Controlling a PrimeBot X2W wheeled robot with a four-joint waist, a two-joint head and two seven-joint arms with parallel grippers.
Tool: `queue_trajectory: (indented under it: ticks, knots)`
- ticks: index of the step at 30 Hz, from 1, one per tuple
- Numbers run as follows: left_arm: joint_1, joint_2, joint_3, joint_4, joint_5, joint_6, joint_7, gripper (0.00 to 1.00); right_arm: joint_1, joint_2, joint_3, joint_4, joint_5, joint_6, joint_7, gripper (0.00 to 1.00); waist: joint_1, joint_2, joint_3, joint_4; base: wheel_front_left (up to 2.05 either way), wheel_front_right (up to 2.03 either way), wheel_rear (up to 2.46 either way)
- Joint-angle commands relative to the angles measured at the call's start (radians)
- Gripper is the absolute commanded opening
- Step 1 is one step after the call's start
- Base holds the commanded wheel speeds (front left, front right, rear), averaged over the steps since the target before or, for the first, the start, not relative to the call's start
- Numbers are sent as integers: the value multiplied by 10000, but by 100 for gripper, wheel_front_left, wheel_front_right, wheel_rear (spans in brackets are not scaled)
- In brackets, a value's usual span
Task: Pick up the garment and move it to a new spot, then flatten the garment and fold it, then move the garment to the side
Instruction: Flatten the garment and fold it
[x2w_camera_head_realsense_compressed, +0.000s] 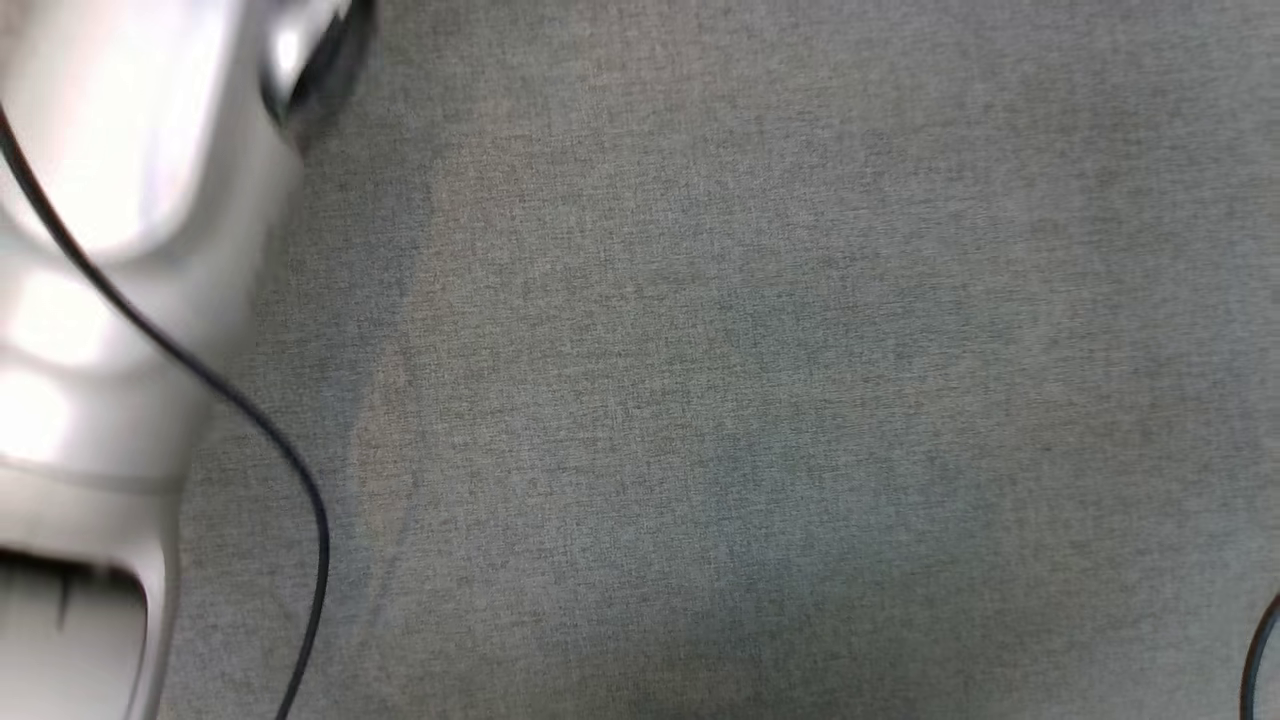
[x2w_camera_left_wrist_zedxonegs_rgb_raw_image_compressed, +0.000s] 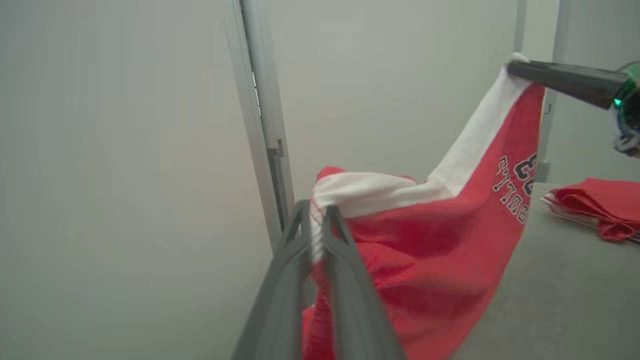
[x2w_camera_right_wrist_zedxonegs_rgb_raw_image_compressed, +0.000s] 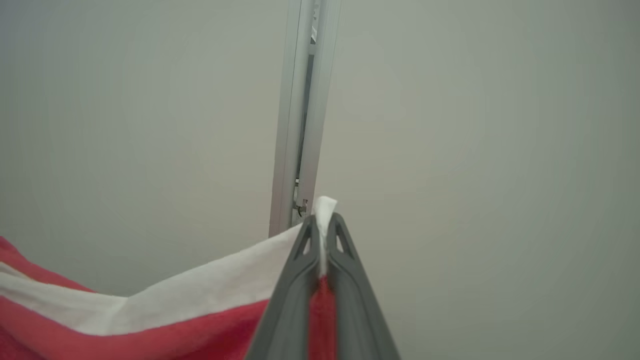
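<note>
Left gripper (x2w_camera_left_wrist_zedxonegs_rgb_raw_image_compressed: 316, 207): bottom centre of the left wrist view, its two dark fingers pressed together on the white band, with cloth pinched between the tips.
Left forearm (x2w_camera_head_realsense_compressed: 110, 200): pale, blurred and close to the lens, along the left edge of the head view.
Cable (x2w_camera_head_realsense_compressed: 250, 420): thin and black, curving from the forearm down to the bottom edge of the head view; a second short arc shows at the lower right corner.
Red garment (x2w_camera_left_wrist_zedxonegs_rgb_raw_image_compressed: 440, 240): strung between the two grippers, centre to lower right of the left wrist view, the red body sagging below the band. Its lower end runs off the bottom edge, so I cannot tell whether it touches the table.
White band (x2w_camera_left_wrist_zedxonegs_rgb_raw_image_compressed: 375, 192): the garment's top edge, dipping from the left gripper, then rising steeply to the upper right.
Lettering (x2w_camera_left_wrist_zedxonegs_rgb_raw_image_compressed: 515, 187): dark with a white outline, "BULLS" and a number, turned sideways on the red cloth near the right-hand end.
Right gripper (x2w_camera_right_wrist_zedxonegs_rgb_raw_image_compressed: 322, 220): bottom centre of the right wrist view, fingers clamped together on the band's corner, a white tuft poking out past the tips.
Table (x2w_camera_head_realsense_compressed: 750, 400): grey woven covering.
Pile of red cloth (x2w_camera_left_wrist_zedxonegs_rgb_raw_image_compressed: 600, 205): on the table at the right edge of the left wrist view, apart from the held garment.
Metal post (x2w_camera_left_wrist_zedxonegs_rgb_raw_image_compressed: 260, 125): upright, behind the garment.
Wall (x2w_camera_left_wrist_zedxonegs_rgb_raw_image_compressed: 100, 150): plain and pale, farthest back.
</note>
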Motion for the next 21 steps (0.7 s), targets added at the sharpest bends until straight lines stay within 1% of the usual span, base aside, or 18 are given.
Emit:
queue_trajectory:
  ticks: [1,3,7,9,15,16,21]
  knots:
    - [490,225,-28,-298,-151,-26,-43,0,451,-155,-86,-241,112,-5,-47,0,-1,0,-147,-29,0,0,0]
    - [1374,463,-226,-986,-269,-27,-43,0,1349,-249,-317,-717,237,-3,-47,0,-1,0,-417,-31,0,0,0]
    - [3559,690,-15,-2231,-561,-29,-42,0,3593,-431,-893,-1652,477,-3,-47,0,-1,0,-1114,12,0,0,0]
    - [4575,804,97,-2789,-429,-30,-44,0,4732,-482,-1141,-1992,620,-3,-47,0,-1,0,-1438,25,0,0,0]
    - [7412,760,765,-3947,200,-26,-44,0,7460,-375,-1561,-2768,1156,-6,-48,0,-1,0,-2412,-47,0,0,0]
    - [8249,727,904,-4191,510,-16,-44,0,8195,-290,-1679,-2975,1249,-8,-49,0,-1,0,-2808,-62,0,0,0]
    - [10051,579,1226,-4581,932,32,-44,0,9855,-61,-1844,-3516,1276,-12,-48,0,-1,0,-3869,-66,0,0,0]
